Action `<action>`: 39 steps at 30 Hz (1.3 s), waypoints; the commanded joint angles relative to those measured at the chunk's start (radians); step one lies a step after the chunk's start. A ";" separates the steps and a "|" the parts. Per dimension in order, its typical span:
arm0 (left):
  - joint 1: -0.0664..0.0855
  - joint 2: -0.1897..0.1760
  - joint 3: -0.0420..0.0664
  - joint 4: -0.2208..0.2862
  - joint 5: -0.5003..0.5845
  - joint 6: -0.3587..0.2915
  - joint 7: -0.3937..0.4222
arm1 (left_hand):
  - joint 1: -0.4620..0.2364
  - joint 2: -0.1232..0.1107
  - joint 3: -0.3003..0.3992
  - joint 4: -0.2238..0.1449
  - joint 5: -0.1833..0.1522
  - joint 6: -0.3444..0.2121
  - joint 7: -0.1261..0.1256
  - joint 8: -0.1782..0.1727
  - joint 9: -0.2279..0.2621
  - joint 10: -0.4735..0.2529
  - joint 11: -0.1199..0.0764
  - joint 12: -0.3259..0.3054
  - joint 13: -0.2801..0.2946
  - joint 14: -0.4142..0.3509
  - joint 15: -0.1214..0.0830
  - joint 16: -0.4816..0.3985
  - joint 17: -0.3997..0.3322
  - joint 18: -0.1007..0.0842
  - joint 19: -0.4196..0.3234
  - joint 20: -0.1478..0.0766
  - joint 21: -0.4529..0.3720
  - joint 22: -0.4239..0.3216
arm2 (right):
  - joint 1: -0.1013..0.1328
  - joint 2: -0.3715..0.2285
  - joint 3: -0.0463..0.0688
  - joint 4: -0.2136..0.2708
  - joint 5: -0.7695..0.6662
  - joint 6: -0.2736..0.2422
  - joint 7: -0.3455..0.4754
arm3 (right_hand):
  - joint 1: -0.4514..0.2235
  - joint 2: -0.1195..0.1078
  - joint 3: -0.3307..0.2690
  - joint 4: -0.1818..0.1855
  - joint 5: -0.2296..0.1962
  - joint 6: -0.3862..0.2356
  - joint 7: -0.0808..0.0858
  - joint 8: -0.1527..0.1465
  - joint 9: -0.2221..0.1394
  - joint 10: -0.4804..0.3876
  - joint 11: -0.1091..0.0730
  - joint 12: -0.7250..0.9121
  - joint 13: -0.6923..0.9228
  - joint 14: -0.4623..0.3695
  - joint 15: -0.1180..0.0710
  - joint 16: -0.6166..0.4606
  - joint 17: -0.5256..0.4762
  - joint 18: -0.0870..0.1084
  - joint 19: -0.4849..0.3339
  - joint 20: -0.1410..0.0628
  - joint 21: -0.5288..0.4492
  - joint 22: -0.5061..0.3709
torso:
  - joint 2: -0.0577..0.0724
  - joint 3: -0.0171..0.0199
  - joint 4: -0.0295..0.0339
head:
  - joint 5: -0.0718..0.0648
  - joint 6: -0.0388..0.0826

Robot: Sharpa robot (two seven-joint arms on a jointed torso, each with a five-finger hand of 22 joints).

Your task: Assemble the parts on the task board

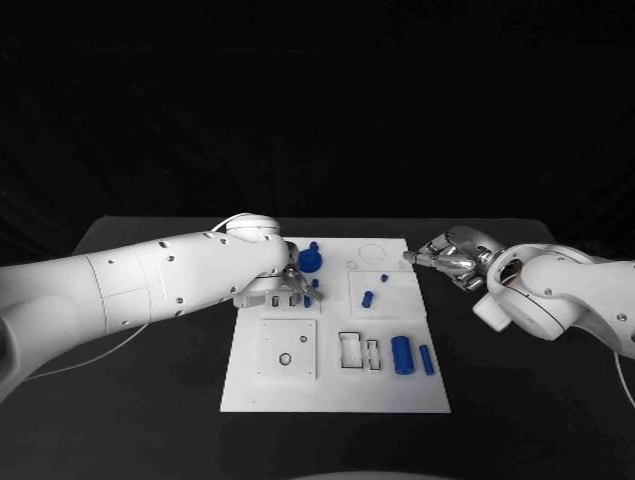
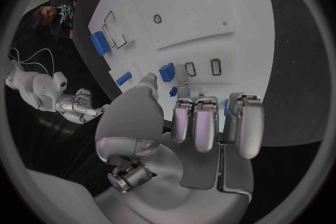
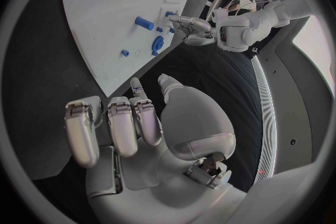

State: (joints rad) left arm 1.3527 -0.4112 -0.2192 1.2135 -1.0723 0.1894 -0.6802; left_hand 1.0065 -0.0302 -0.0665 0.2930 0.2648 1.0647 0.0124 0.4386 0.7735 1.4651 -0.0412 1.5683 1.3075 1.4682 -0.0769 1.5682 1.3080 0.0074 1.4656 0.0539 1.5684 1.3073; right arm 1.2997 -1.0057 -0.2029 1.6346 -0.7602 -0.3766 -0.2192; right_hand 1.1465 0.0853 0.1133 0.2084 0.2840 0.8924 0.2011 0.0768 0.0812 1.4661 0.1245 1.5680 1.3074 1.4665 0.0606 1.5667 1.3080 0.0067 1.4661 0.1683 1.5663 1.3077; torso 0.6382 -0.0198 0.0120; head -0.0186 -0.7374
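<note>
The white task board (image 1: 339, 385) lies mid-table. My left hand (image 1: 278, 290) hovers over its far left part with fingers spread and nothing visibly in them. Its fingertips (image 2: 183, 89) are close to a small blue block (image 2: 167, 71), seen in the head view as the small blue block (image 1: 307, 297). A round blue part (image 1: 310, 260) stands just beyond the hand. My right hand (image 1: 447, 260) is off the board's far right edge, empty, fingers (image 3: 119, 123) nearly closed. A large blue cylinder (image 1: 401, 353) and a thin blue bar (image 1: 427, 359) lie near the board's right front.
Two smaller blue pieces (image 1: 368, 298) (image 1: 385, 277) sit mid-board. A raised white square plate (image 1: 290, 350) with holes and two rectangular slots (image 1: 352, 351) occupy the board's front half. The black table (image 1: 159, 400) surrounds the board. A white cable (image 1: 101, 350) trails at the left.
</note>
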 commanded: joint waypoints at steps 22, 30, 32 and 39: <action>-0.013 0.019 0.001 -0.024 -0.008 0.002 0.017 | 0.074 0.011 0.026 -0.001 0.051 -0.001 0.003 -0.024 0.027 0.106 0.000 0.002 0.263 0.103 0.000 0.003 0.263 -0.007 0.105 -0.005 0.002 0.263 | -0.001 0.005 0.000 -0.004 -0.012 0.032 -0.017 | 0.008 0.003 -0.003 0.005 0.013 -0.009 0.003 0.003 0.001 0.105 0.007 0.003 0.263 0.104 0.008 0.004 0.263 -0.007 0.105 0.007 0.004 0.263 | 0.001 0.0004 -0.0008 | -0.001 -0.005; -0.013 0.017 0.001 -0.023 -0.014 -0.004 0.023 | 0.079 0.010 0.027 -0.001 0.058 -0.001 0.002 -0.026 0.030 0.106 0.000 0.002 0.263 0.103 0.000 0.003 0.263 -0.007 0.105 -0.005 0.002 0.263 | -0.002 0.008 -0.001 -0.006 -0.012 0.039 -0.022 | 0.010 0.003 -0.004 0.004 0.018 -0.010 0.003 0.003 0.002 0.105 0.008 0.003 0.263 0.104 0.008 0.004 0.263 -0.007 0.105 0.007 0.004 0.263 | 0.001 -0.0003 0.0011 | -0.002 -0.008; -0.013 0.017 0.001 -0.023 -0.015 -0.007 0.025 | 0.079 0.010 0.027 -0.001 0.058 -0.001 0.002 -0.026 0.030 0.106 0.000 0.002 0.263 0.103 0.000 0.003 0.263 -0.007 0.105 -0.005 0.002 0.263 | -0.002 0.008 -0.001 -0.007 -0.012 0.040 -0.023 | 0.011 0.003 -0.004 0.004 0.020 -0.011 0.003 0.003 0.002 0.105 0.008 0.003 0.263 0.104 0.008 0.004 0.263 -0.007 0.105 0.007 0.004 0.263 | 0.001 -0.0002 0.0003 | -0.002 -0.007; -0.013 0.017 0.001 -0.024 -0.017 -0.015 0.032 | 0.079 0.010 0.027 0.000 0.059 -0.001 0.002 -0.027 0.030 0.106 0.000 0.002 0.263 0.103 0.000 0.003 0.263 -0.007 0.105 -0.005 0.002 0.263 | -0.002 0.008 -0.001 -0.007 -0.013 0.044 -0.027 | 0.012 0.003 -0.004 0.004 0.022 -0.011 0.003 0.003 0.002 0.105 0.008 0.003 0.263 0.104 0.008 0.004 0.263 -0.007 0.105 0.007 0.004 0.263 | 0.001 -0.0001 0.0007 | -0.004 -0.011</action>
State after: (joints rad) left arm 1.3399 -0.3957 -0.2189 1.1891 -1.0811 0.1830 -0.6660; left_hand 1.0763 -0.0238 -0.0453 0.2910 0.3202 1.0647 0.0124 0.4175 0.8022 1.4650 -0.0412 1.5683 1.3074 1.4682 -0.0768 1.5682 1.3076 0.0073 1.4656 0.0540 1.5684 1.3073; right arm 1.2984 -0.9982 -0.2033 1.6280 -0.7620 -0.3520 -0.2390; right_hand 1.1506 0.0893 0.1134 0.2084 0.3022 0.8892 0.2042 0.0768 0.0816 1.4661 0.1245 1.5680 1.3073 1.4665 0.0606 1.5667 1.3076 0.0068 1.4661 0.1683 1.5663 1.3073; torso 0.6389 -0.0198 0.0120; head -0.0210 -0.7474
